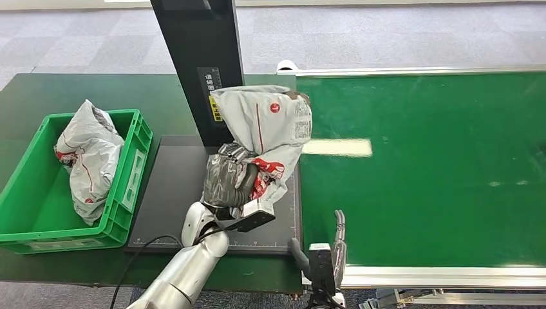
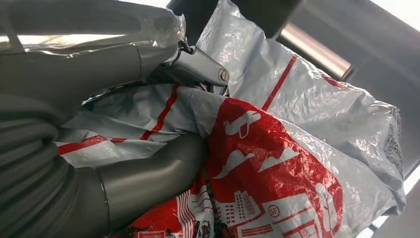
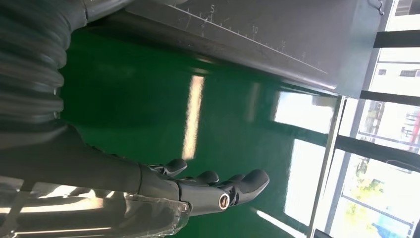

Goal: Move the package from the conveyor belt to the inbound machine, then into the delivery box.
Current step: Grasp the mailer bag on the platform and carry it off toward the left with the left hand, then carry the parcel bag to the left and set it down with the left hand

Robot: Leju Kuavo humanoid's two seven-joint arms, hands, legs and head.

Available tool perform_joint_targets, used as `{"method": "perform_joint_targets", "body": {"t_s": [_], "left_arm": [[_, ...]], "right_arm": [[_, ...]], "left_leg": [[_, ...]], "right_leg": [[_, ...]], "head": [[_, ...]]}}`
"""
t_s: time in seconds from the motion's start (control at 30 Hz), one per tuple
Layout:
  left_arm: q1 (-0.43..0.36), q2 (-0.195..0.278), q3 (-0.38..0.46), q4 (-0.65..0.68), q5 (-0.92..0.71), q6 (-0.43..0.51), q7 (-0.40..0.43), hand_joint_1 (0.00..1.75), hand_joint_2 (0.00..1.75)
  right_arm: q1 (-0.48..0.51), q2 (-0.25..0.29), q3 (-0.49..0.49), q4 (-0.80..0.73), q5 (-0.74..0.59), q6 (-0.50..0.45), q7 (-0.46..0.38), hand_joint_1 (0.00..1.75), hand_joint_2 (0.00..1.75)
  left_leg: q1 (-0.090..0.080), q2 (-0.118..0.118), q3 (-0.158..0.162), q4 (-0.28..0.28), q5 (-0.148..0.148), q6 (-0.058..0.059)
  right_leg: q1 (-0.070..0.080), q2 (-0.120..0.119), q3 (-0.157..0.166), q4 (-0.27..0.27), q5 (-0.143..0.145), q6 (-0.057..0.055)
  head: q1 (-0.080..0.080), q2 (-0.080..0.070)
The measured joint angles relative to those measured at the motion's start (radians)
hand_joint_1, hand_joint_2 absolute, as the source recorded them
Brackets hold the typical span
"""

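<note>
Currently left hand (image 1: 226, 181) clamped on grey-and-red package (image 1: 267, 125) above dark inbound machine (image 1: 174, 187) platform, right hand (image 3: 218, 191) empty, fingers extended over green conveyor belt (image 1: 418, 167).

- Package (image 1: 267, 125): crinkled grey plastic film, glossy, with red print; you see its creases catch light in the left wrist view.
- Conveyor belt (image 1: 425, 167): smooth green surface, shiny, edged in bright metal.
- Inbound machine (image 1: 174, 187): matt black plate.
- Delivery box (image 1: 132, 168), at 9 o'clock: green moulded plastic.
- Left hand (image 1: 226, 180): dull grey plastic.
</note>
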Motion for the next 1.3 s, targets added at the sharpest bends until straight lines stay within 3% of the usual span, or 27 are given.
{"method": "perform_joint_targets", "body": {"t_s": [0.13,0.23,0.33,0.47,0.57,0.7,0.93,1.17,1.3], "left_arm": [[0.117,0.014,-0.014,-0.337,-0.011,0.003,-0.026,1.75,1.75],[0.179,0.027,0.021,-0.591,-0.002,0.004,-0.047,1.75,1.75],[0.189,0.046,0.125,-0.762,0.026,0.004,-0.048,1.75,1.75],[0.158,0.106,0.326,-0.815,0.04,0.004,-0.046,1.75,1.75],[0.087,0.189,0.475,-0.702,0.045,0.002,-0.028,1.75,1.75],[-0.07,0.342,0.668,-0.374,-0.037,-0.001,0.046,1.75,1.75],[-0.236,0.538,0.897,0.053,-0.391,0.0,0.288,1.75,1.75],[-0.263,0.637,0.97,0.307,-0.546,0.0,0.525,1.75,1.75],[-0.264,0.66,0.988,0.385,-0.561,0.0,0.573,1.75,1.75]], "right_arm": [[0.019,0.002,-0.02,-0.016,-0.009,0.0,0.0,0.0,1.75],[0.037,0.003,-0.036,-0.034,-0.023,-0.001,0.0,0.0,1.75],[0.051,0.004,-0.046,-0.051,-0.042,-0.001,0.0,0.0,1.75],[0.059,0.005,-0.052,-0.063,-0.067,-0.001,0.0,0.0,1.75],[0.062,0.005,-0.048,-0.068,-0.099,0.0,0.0,0.0,1.75],[0.063,0.002,-0.027,-0.069,-0.124,0.002,0.0,0.0,1.75],[0.062,-0.01,0.007,-0.069,-0.142,0.017,0.0,0.0,1.75],[0.061,-0.015,0.02,-0.068,-0.147,0.051,0.0,0.0,1.75],[0.06,-0.015,0.022,-0.065,-0.145,0.055,0.0,0.0,1.75]], "left_leg": [[0.0,0.003,-0.001,0.0,0.0,0.0],[0.0,0.003,-0.001,-0.001,0.0,0.0],[0.0,0.004,-0.001,-0.001,0.0,0.0],[0.001,0.005,0.001,-0.001,0.001,-0.001],[0.001,0.005,0.002,-0.001,0.002,-0.002],[0.002,0.009,0.003,-0.001,0.003,-0.004],[0.003,0.012,0.001,-0.001,0.002,-0.004],[0.003,0.011,-0.001,-0.001,0.002,-0.005],[0.003,0.011,-0.001,-0.001,0.002,-0.005]], "right_leg": [[0.0,0.002,-0.001,0.0,0.0,0.0],[0.0,0.002,-0.002,0.0,0.0,0.0],[0.001,0.002,-0.002,0.0,0.0,-0.001],[0.001,0.002,0.0,0.0,0.0,-0.001],[0.001,0.002,0.0,0.001,0.0,-0.001],[0.003,0.007,-0.001,0.002,0.002,-0.004],[0.004,0.011,-0.005,0.002,0.002,-0.004],[0.003,0.011,-0.006,0.002,0.002,-0.005],[0.004,0.011,-0.006,0.002,0.002,-0.005]], "head": [[0.0,0.0],[0.0,0.0],[0.0,0.0],[0.0,0.0],[0.0,0.0],[0.0,0.0],[0.0,0.0],[0.0,0.0],[0.001,0.0]]}}
